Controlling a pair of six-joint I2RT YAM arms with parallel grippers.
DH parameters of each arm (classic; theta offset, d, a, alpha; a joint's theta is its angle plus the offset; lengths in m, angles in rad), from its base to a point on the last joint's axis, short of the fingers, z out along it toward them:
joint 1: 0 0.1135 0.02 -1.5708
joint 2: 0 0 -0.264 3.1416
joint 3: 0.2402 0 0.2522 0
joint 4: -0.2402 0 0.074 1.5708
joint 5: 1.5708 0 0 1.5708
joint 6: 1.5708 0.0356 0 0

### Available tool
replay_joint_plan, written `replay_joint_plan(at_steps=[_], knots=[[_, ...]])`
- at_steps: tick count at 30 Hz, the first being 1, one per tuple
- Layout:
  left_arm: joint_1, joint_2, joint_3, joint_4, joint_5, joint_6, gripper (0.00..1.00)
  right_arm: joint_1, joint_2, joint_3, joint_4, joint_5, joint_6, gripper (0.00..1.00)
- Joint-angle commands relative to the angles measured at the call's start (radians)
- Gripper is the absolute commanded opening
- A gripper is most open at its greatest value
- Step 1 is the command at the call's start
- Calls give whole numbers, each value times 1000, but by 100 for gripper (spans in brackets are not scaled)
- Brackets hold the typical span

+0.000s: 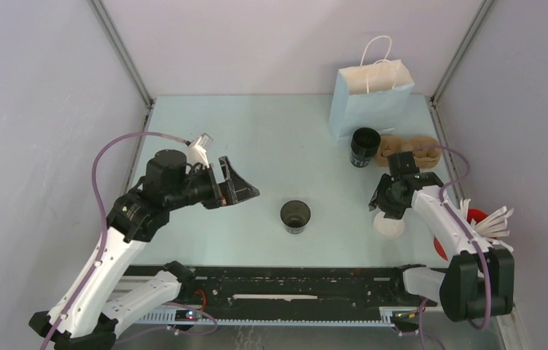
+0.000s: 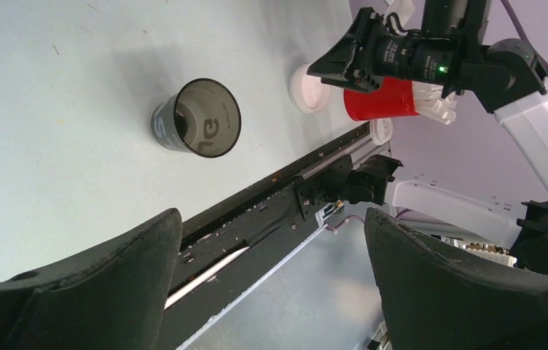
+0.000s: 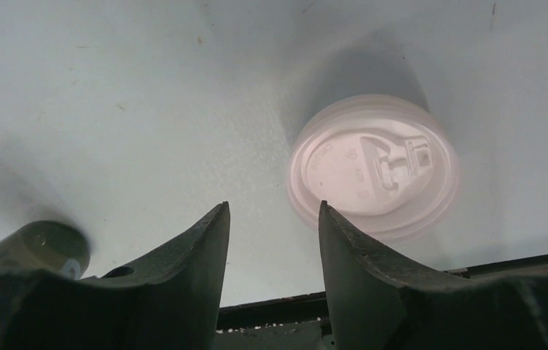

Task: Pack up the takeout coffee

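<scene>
Jaws first: the right gripper [image 3: 272, 208] stands part open and empty by the lid [image 3: 373, 168]; the left gripper [image 1: 240, 182] is spread wide, also empty.
Nearest, the lid lies flat just beside the right fingers [image 3: 358, 277], not between them, likely lined up for a pick. The open cup [image 1: 295, 216] stands upright mid-table, awaiting capping. Farther back, a second cup [image 1: 364, 147] sits just beside the carrier [image 1: 409, 149], with the bag [image 1: 370, 98] upright behind for loading.
</scene>
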State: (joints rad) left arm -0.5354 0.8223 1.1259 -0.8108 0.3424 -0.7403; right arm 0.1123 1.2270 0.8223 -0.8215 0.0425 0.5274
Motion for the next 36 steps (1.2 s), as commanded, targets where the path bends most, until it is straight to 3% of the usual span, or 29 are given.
replay_joint_plan(at_steps=[1, 13, 24, 28, 36], knots=[[6, 8, 56, 24, 25, 28, 100, -4, -85, 33, -41, -23, -27, 58], [8, 18, 69, 5, 10, 35, 100, 26, -162, 53, -38, -119, -92, 75], [9, 6, 64, 5, 2, 31, 100, 69, -149, 146, -85, -121, -118, 82], [9, 7, 62, 7, 9, 38, 100, 67, -178, 233, -155, -76, -129, 85], [9, 13, 62, 4, 30, 70, 100, -66, -180, 353, -327, 240, -157, 85]])
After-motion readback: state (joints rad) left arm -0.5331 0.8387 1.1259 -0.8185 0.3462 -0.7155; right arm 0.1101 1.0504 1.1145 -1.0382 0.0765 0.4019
